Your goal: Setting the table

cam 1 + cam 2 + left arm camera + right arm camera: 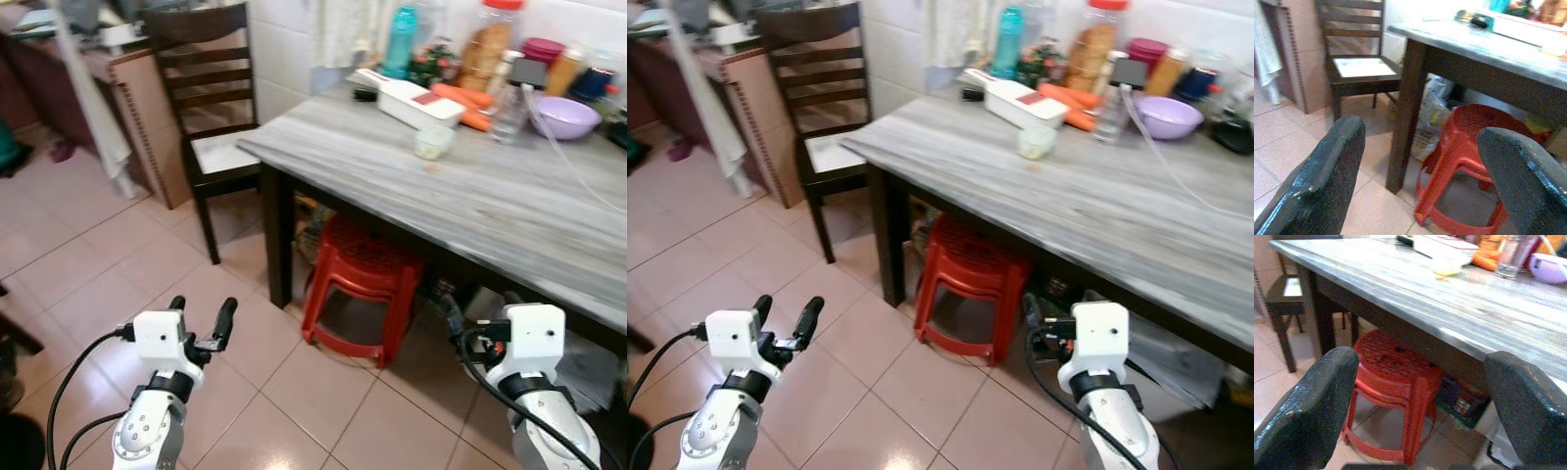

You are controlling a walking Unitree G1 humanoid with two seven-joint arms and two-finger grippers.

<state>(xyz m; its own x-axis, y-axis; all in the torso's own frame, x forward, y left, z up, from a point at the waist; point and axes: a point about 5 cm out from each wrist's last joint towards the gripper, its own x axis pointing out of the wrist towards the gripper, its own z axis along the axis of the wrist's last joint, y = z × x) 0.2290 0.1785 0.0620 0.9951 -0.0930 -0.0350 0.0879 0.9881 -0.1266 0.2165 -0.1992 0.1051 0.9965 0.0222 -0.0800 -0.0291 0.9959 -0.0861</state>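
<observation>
We are holding both tools spread and empty, the left tool [201, 315] and right tool [1415, 406] low before the surface [509, 196], risking knocking the cup [432, 142] and glass [1509, 264] ahead of them if we are reaching in carelessly.

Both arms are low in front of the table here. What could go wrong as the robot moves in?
1. Both the left gripper and right gripper sit just above table height; lowering them while closing in could strike its edge.
2. The red stool under the table may block the legs.
3. The small cup could get knocked.
</observation>
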